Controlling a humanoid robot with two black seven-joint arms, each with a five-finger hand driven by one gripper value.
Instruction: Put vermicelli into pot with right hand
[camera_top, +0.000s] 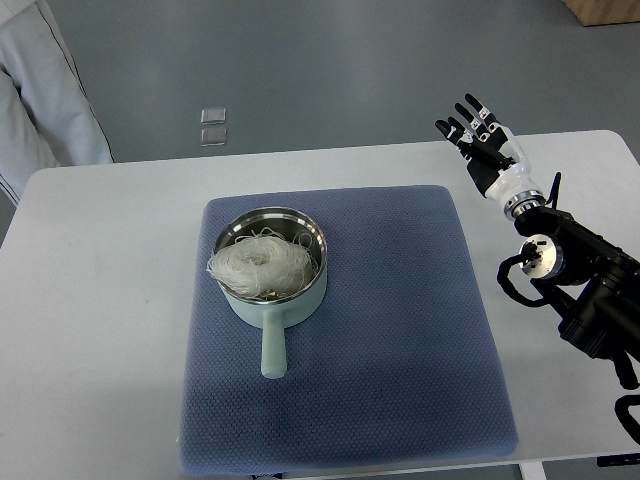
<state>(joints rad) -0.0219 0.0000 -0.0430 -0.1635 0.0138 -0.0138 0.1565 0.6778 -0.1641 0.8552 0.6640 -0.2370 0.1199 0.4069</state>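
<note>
The pot (272, 292) has a shiny metal inside that throws back light, while its outer wall and handle look like smooth, pale green enamel or plastic with a soft sheen. The vermicelli (262, 264) in it is a white, slightly see-through tangle of thin, glossy threads. Under the pot lies a blue mat (400, 330) of woven cloth, matt and finely dimpled. The worktop (100, 300) is smooth, white and matt. The right robot hand (485, 145) is hard black and white plastic with a dull shine, on a black arm with metal joints.
</note>
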